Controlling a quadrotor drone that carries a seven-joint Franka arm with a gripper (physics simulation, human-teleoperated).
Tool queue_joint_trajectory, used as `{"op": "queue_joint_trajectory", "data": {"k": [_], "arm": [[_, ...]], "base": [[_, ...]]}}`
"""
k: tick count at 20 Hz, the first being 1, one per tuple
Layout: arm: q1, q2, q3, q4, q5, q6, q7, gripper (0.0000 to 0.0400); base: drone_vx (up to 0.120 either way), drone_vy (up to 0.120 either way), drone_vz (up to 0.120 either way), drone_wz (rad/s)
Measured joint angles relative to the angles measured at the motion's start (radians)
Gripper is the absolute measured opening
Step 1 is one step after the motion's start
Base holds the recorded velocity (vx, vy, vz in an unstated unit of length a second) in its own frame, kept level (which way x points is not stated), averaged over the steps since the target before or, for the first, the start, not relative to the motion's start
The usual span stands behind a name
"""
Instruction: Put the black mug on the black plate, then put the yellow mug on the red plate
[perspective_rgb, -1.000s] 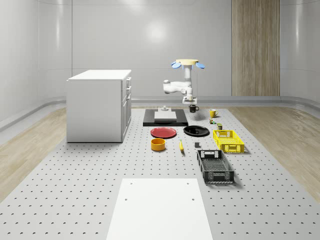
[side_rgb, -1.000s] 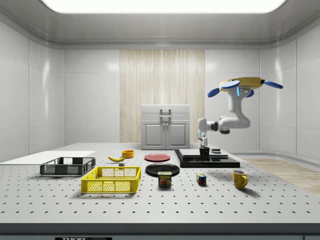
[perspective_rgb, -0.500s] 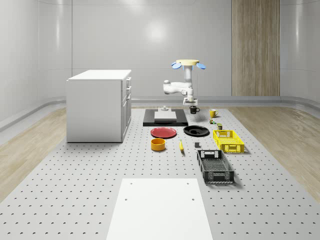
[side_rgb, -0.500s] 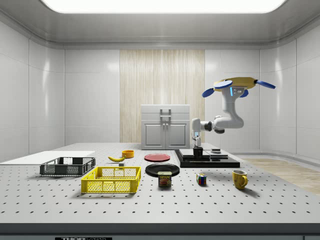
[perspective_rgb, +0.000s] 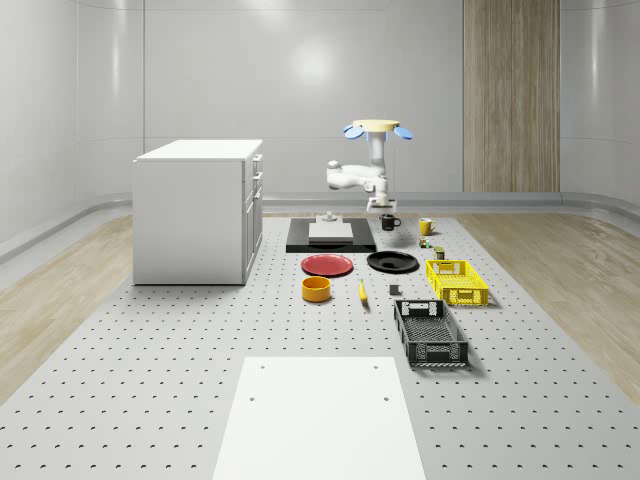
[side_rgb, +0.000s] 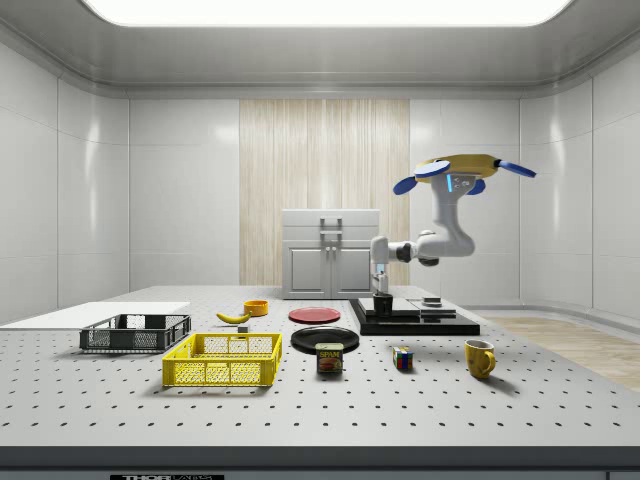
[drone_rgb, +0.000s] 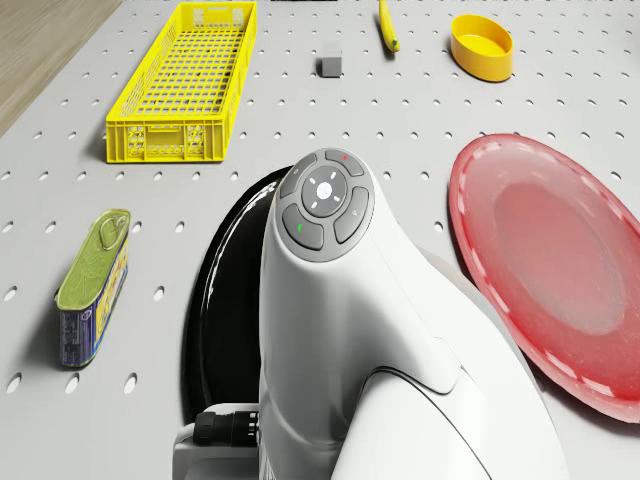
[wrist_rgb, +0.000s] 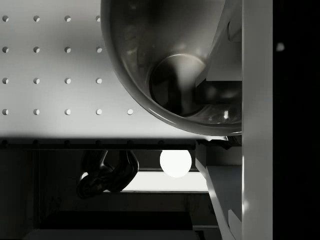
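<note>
Jaws closed on the black mug (side_rgb: 383, 302), by my reading: in the side view it hangs directly under the gripper (side_rgb: 382, 292), clear of the bench (side_rgb: 420, 400), and in the wrist view its dark glossy body (wrist_rgb: 175, 65) sits hard against the camera with a finger (wrist_rgb: 257, 100) alongside. I cannot see the pads themselves meeting the wall, so that grip is a judgement.

From the side, the mug is in the air between the black plate (side_rgb: 325, 338) and the dark slab (side_rgb: 415, 320), nearer the slab's edge. The drone (side_rgb: 462, 168) hovers above the slab's end, arm reaching toward the plates. In the drone view the black plate (drone_rgb: 225, 290) lies under the arm's wrist, the red plate (drone_rgb: 560, 270) just beside it.

So I am in the first step, carrying the mug across. Next I need to bring it squarely over the black plate's middle, lower until the base touches, then release. The yellow mug (side_rgb: 480, 357) stands untouched on the bench, well apart from the red plate (side_rgb: 314, 314).
</note>
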Motion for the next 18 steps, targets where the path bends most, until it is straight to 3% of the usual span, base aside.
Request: {"op": "queue_joint_trajectory", "data": {"k": [18], "arm": [[-0.003, -0.024, 0.003, 0.001, 0.009, 0.022, 0.002, 0.01]], "base": [[0.12, 0.0, 0.0, 0.0]]}}
